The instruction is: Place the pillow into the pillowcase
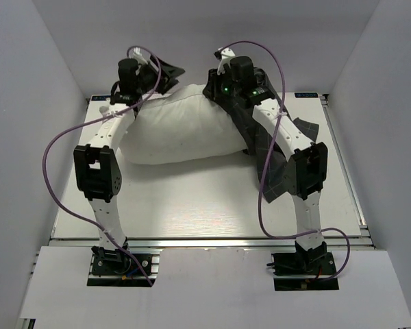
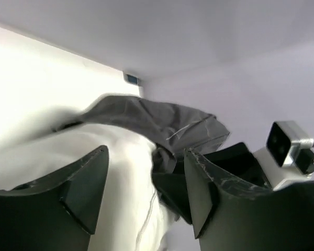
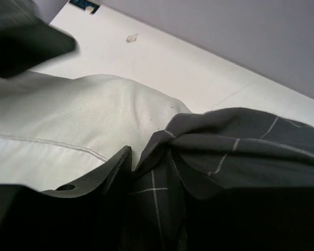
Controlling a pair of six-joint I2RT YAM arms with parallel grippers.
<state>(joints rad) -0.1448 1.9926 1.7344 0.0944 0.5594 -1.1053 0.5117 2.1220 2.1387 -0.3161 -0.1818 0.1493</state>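
Note:
The off-white pillow (image 1: 178, 130) lies across the back of the table. The dark grid-patterned pillowcase (image 1: 307, 127) covers its right end, under the right arm. My right gripper (image 1: 214, 90) is at the pillow's far top edge. In the right wrist view it (image 3: 146, 157) is slightly open around a bunched fold of the pillowcase (image 3: 251, 141) against the pillow (image 3: 68, 120); one finger is hidden by fabric. My left gripper (image 1: 166, 74) is in the air above the pillow's far edge. In the left wrist view it (image 2: 146, 151) is open, with the pillow (image 2: 125, 157) and the pillowcase edge (image 2: 167, 117) beyond the fingers.
The white table (image 1: 192, 205) is walled by grey panels at the back and both sides. Purple cables (image 1: 55, 144) loop off both arms. The right arm's wrist camera (image 2: 288, 146) shows close by in the left wrist view.

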